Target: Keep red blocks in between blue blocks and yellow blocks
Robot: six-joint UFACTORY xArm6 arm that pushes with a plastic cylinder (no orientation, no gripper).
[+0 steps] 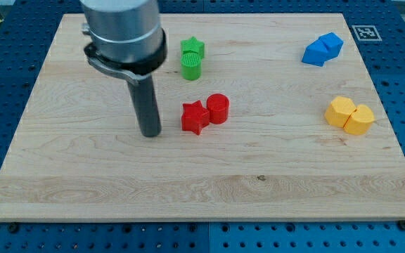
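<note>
A red star block [195,117] and a red cylinder [218,108] sit touching near the board's middle. Two blue blocks [323,48] lie pressed together at the view's upper right. Two yellow blocks [350,116] lie pressed together at the right, below the blue pair. My tip [150,133] rests on the board to the left of the red star, a short gap away, touching no block.
A green star [193,48] and a green cylinder [191,67] sit together above the red blocks, right of the rod's housing. The wooden board [202,190] lies on a blue perforated table. A marker tag [365,31] sits past the top right corner.
</note>
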